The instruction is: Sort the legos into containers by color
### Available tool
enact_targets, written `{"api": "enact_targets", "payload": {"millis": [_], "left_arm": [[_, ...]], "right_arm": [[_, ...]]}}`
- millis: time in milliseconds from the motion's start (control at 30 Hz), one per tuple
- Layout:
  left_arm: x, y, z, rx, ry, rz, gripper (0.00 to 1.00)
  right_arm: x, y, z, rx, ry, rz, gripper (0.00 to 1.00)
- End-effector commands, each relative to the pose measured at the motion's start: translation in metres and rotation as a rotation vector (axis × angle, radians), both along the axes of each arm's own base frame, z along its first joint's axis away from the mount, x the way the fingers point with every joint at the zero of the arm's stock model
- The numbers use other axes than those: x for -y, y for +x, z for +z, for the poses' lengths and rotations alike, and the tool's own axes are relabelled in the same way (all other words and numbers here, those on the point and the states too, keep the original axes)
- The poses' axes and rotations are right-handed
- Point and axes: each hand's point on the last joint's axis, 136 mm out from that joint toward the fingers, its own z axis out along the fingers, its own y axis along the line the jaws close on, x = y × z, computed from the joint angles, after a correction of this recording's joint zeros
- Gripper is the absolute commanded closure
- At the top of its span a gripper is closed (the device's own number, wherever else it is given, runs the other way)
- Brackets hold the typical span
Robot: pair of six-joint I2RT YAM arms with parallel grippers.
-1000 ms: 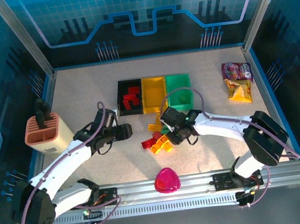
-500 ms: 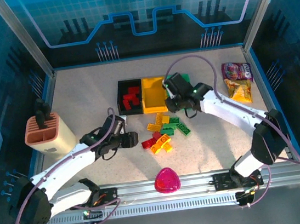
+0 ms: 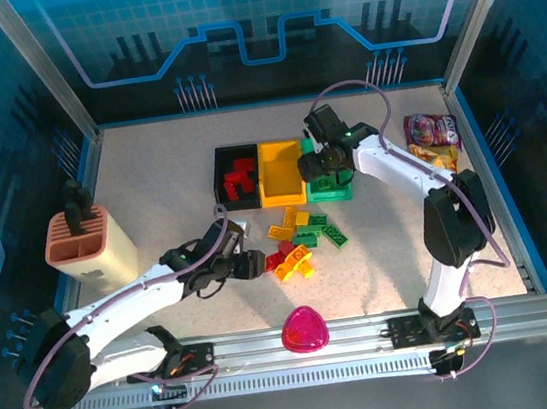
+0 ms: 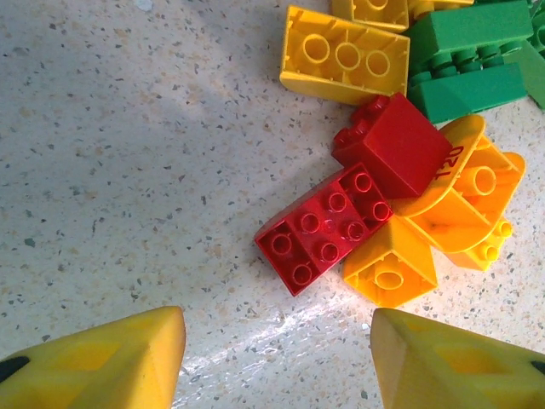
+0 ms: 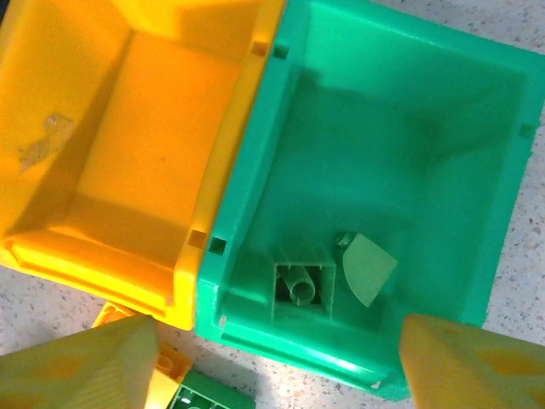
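Green brick (image 5: 302, 285) lies inside the green bin (image 5: 426, 111), and my right gripper (image 5: 272, 362) hangs over that bin with its fingers wide apart, holding nothing. My left gripper (image 4: 277, 358) is spread and empty too, over a red brick (image 4: 328, 226) in the pile (image 3: 299, 241) near the green bin

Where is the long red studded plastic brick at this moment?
In the left wrist view, the long red studded plastic brick lies on the table ahead of the left gripper, touching an orange plastic brick.
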Motion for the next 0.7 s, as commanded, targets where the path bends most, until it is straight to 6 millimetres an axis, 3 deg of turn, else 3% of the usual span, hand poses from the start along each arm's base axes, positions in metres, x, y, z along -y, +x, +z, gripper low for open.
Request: {"api": "enact_targets", "payload": {"millis": [0, 167, 300, 667], "left_arm": [[0.008, 0.007, 0.009, 0.029, -0.013, 0.005, 0.4], [0.014, 0.006, 0.007, 0.023, -0.022, -0.019, 0.37], [0.019, 0.006, 0.003, 0.006, -0.009, -0.041, 0.36], [0.031, 0.004, -0.012, -0.039, 0.069, -0.105, 0.36]], "right_arm": [[-0.013, -0.006, 0.005, -0.002, 0.051, 0.028, 0.22], [-0.013, -0.035, 0.006, 0.016, 0.127, 0.05, 0.23], [-0.002, -0.063, 0.0, 0.018, 0.126, 0.055, 0.23], [0.028, -0.128, -0.056, -0.094, 0.112, 0.02, 0.26]]}}
